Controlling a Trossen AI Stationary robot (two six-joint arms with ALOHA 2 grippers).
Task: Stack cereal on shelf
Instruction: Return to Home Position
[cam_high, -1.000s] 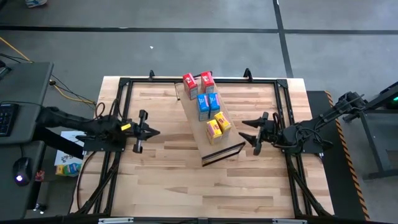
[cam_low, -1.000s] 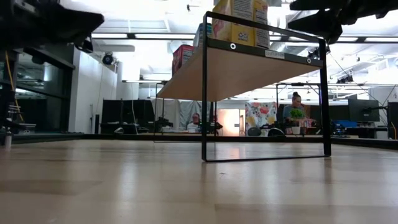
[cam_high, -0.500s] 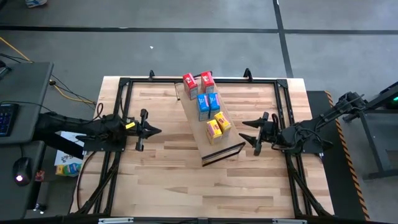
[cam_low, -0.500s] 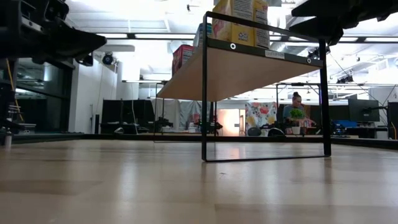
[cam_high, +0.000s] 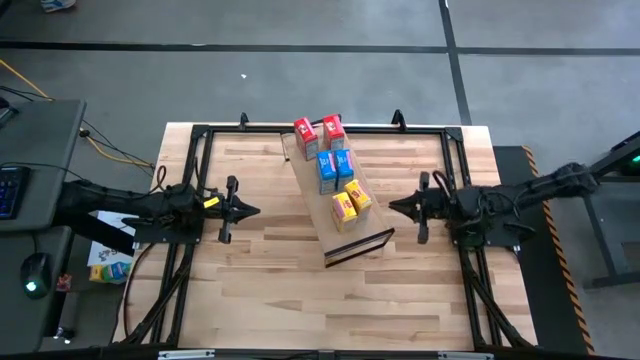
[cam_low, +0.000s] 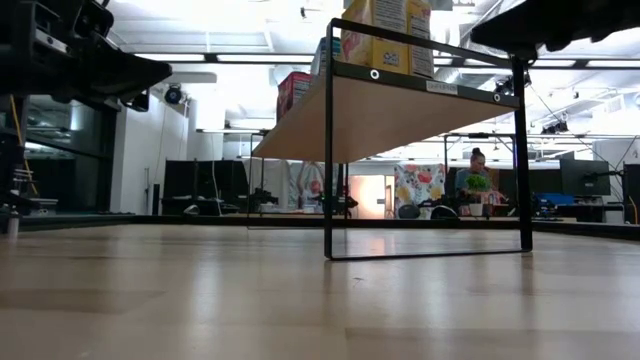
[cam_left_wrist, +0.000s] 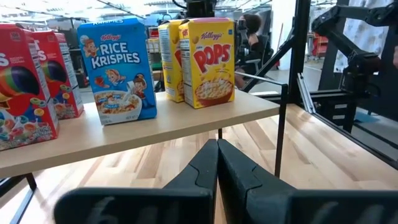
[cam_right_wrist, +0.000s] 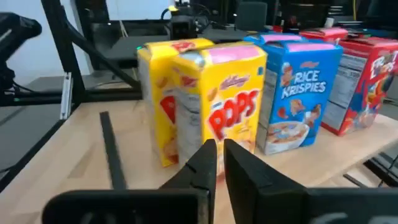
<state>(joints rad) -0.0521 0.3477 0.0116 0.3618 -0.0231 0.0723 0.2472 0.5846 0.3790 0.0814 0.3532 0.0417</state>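
The shelf (cam_high: 312, 190) is a light-wood panel raised on a thin dark frame (cam_low: 328, 150) that stands on the table's middle. Six cereal boxes stand upright on it in pairs: red (cam_high: 305, 131) at the far end, blue (cam_high: 326, 170) in the middle, yellow (cam_high: 342, 210) at the near end. My left gripper (cam_high: 252, 211) hangs shut to the left of the shelf, pointing at it and holding nothing. My right gripper (cam_high: 392, 206) hangs to the right of the shelf, shut and empty, its tips a little short of the yellow boxes (cam_right_wrist: 233, 99).
A black rail frame (cam_high: 205, 135) runs around the tabletop. Bare butcher-block lies in front of the shelf (cam_high: 300, 300). Beyond the table the low view shows an office with a seated person (cam_low: 478, 165).
My right gripper has shut its wide-open fingers on nothing beside the shelf's near right side, and the arm behind it has sunk and straightened. The left gripper has sunk a little; the shelf and the boxes have kept still.
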